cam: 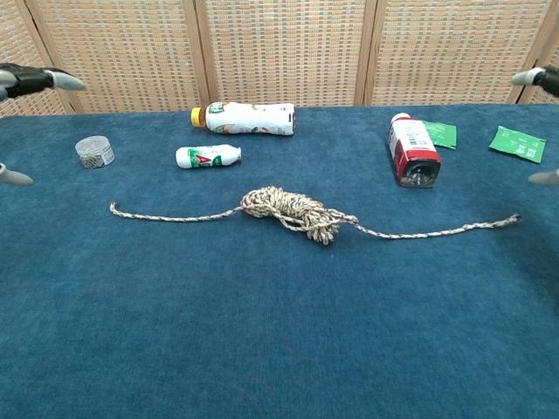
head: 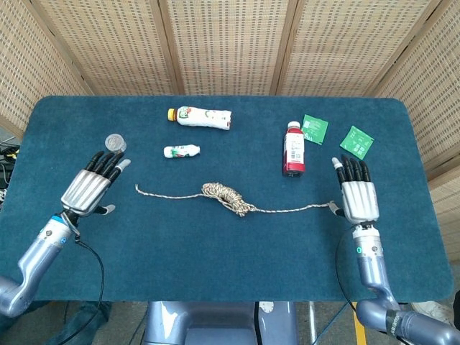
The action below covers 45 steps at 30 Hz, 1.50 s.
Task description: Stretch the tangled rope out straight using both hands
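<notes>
The speckled rope (head: 228,198) (cam: 295,213) lies flat on the blue table with a tangled bundle in its middle. Its left end (head: 138,188) and right end (head: 330,206) rest free on the cloth. My left hand (head: 92,185) hovers left of the rope's left end, fingers spread, holding nothing. My right hand (head: 356,195) sits just right of the rope's right end, fingers extended and empty. In the chest view only fingertips (cam: 35,80) of the left hand and fingertips (cam: 541,78) of the right hand show at the frame edges.
A red juice bottle (head: 293,149) lies behind the rope's right half. Two white bottles (head: 201,116) (head: 181,151) lie behind the bundle. A small clear container (head: 115,141) sits near my left fingertips. Two green packets (head: 314,128) (head: 356,141) lie at the back right.
</notes>
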Each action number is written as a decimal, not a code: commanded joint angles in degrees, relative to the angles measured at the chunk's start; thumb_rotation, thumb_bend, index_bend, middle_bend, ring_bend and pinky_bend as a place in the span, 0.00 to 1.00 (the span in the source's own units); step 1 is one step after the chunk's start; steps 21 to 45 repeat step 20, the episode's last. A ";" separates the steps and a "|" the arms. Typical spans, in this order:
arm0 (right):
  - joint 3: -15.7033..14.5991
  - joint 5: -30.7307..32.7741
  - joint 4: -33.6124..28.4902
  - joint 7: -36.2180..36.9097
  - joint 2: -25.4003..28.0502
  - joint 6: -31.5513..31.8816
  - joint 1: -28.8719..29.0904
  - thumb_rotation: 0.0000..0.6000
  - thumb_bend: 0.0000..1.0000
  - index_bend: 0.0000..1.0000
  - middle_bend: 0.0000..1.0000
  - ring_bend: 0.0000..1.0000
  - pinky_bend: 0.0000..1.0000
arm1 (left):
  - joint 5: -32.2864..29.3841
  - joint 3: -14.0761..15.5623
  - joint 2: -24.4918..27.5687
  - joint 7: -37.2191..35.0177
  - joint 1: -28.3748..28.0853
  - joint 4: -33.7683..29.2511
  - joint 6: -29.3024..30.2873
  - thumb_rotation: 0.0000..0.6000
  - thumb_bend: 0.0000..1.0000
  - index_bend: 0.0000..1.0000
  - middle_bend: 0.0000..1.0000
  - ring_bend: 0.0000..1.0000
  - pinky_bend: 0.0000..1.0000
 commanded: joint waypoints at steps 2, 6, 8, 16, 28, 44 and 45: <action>-2.93 -5.12 -3.47 6.19 5.06 4.24 -4.93 1.00 0.00 0.02 0.00 0.00 0.00 | -3.75 -1.21 4.31 -3.42 7.03 -7.65 7.72 1.00 0.00 0.00 0.00 0.00 0.00; -5.25 -7.44 -8.33 7.30 9.13 5.70 -7.89 1.00 0.00 0.01 0.00 0.00 0.00 | -4.51 0.32 4.60 -3.18 12.20 -12.55 12.75 1.00 0.00 0.00 0.00 0.00 0.00; -6.06 -8.68 -10.12 6.28 10.40 6.57 -8.80 1.00 0.00 0.00 0.00 0.00 0.00 | -4.21 1.29 4.46 -1.79 13.97 -14.27 14.41 1.00 0.00 0.00 0.00 0.00 0.00; -7.53 -14.07 -11.69 6.76 10.82 10.59 -11.27 1.00 0.00 0.00 0.00 0.00 0.00 | 0.05 3.27 4.14 1.96 18.93 -18.61 21.18 1.00 0.00 0.00 0.00 0.00 0.00; -7.77 -15.21 -11.42 6.69 10.34 11.60 -12.27 1.00 0.00 0.00 0.00 0.00 0.00 | 2.28 3.77 3.69 1.70 20.22 -18.77 22.53 1.00 0.00 0.00 0.00 0.00 0.00; -7.77 -15.21 -11.42 6.69 10.34 11.60 -12.27 1.00 0.00 0.00 0.00 0.00 0.00 | 2.28 3.77 3.69 1.70 20.22 -18.77 22.53 1.00 0.00 0.00 0.00 0.00 0.00; -7.77 -15.21 -11.42 6.69 10.34 11.60 -12.27 1.00 0.00 0.00 0.00 0.00 0.00 | 2.28 3.77 3.69 1.70 20.22 -18.77 22.53 1.00 0.00 0.00 0.00 0.00 0.00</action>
